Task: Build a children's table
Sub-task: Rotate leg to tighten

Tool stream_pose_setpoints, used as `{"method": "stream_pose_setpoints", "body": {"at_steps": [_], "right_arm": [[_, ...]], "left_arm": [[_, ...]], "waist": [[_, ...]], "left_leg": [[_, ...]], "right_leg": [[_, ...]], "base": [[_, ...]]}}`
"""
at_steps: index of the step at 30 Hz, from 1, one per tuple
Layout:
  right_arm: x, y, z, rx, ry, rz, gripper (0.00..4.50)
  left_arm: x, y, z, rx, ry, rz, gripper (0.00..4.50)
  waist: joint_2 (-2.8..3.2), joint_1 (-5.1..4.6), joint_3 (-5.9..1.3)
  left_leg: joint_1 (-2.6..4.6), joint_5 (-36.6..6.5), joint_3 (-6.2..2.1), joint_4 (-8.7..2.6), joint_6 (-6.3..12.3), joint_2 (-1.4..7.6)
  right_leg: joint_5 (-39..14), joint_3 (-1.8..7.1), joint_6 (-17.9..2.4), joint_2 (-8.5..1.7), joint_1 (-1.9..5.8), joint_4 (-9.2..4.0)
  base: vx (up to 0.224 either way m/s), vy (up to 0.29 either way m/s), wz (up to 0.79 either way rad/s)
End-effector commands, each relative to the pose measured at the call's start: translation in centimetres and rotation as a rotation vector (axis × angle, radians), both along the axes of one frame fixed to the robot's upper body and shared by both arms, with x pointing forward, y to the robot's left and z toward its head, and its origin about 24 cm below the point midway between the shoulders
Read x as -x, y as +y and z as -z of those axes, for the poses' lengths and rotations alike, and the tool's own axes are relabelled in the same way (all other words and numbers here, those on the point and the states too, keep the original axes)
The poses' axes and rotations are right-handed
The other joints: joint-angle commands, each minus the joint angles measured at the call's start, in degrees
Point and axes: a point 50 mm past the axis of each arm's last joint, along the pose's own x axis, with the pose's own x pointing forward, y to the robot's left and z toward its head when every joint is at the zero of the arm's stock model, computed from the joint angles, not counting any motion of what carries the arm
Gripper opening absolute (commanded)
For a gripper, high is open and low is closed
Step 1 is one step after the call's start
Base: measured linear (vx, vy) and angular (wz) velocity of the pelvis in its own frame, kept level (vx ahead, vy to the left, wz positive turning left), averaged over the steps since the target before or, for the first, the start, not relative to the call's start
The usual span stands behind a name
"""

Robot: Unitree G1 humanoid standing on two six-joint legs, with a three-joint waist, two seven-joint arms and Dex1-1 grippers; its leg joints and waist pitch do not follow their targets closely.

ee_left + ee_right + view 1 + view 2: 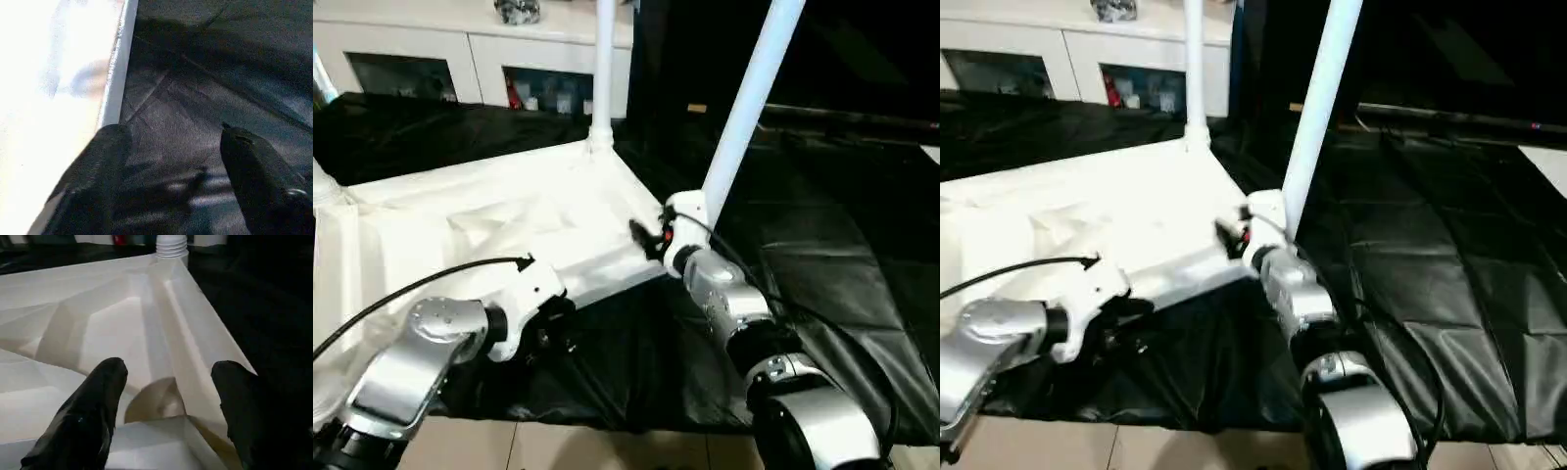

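Observation:
The children's table lies upside down on the black cloth, its white tabletop [509, 220] showing the ribbed underside [122, 318]. One white leg [603, 69] stands upright in the far corner socket [171, 245]. A second leg [749, 98] leans up from the near right corner, and its foot is hidden behind my right wrist. My right gripper [168, 382] hovers open over that corner, holding nothing. My left gripper [171, 166] is open at the tabletop's near edge [115, 73], with one finger [98, 166] beside the rim and only cloth between the fingers.
The black-draped work table [842, 274] extends to the right and behind. A white cabinet with glass doors [470, 59] stands at the back. Pale floor [607, 446] shows below the table's front edge. Another ribbed corner socket [323, 188] sits at the far left.

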Motion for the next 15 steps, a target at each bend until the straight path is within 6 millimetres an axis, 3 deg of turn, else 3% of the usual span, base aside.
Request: {"method": "stream_pose_setpoints", "body": {"at_steps": [1, 8, 15], "right_arm": [[-0.7, -3.7, 0.1, 0.005, 0.014, 0.165, 3.19], [-1.6, -7.9, -0.6, 0.022, 0.009, 0.315, 3.19], [-1.9, -11.2, -1.5, 0.049, -0.015, 0.403, 3.19]], "left_arm": [[-0.6, 1.0, -0.1, -0.051, -0.028, -0.061, 3.78], [-0.8, 0.7, 0.1, -0.058, -0.033, -0.051, 4.31], [-2.2, 0.0, 0.8, -0.061, -0.098, -0.093, 4.46]], "waist": [[1.44, -0.39, -3.54], [1.44, 0.74, -3.72], [1.17, 0.71, -3.93]], "left_leg": [[0.62, -19.71, 0.85, -4.17, -1.76, -0.92], [0.66, -18.41, 1.13, -3.85, -1.71, -0.99], [-0.19, -16.54, 1.12, -3.56, -1.14, -1.36]], "right_leg": [[-20.29, 2.32, -8.21, -1.50, 2.73, -3.71], [-17.71, 2.44, -8.57, -1.25, 2.62, -3.26], [-17.57, 2.35, -8.04, -1.23, 3.26, -3.12]], "base": [[0.000, 0.000, 0.00], [0.000, 0.000, 0.00], [0.000, 0.000, 0.00]]}}
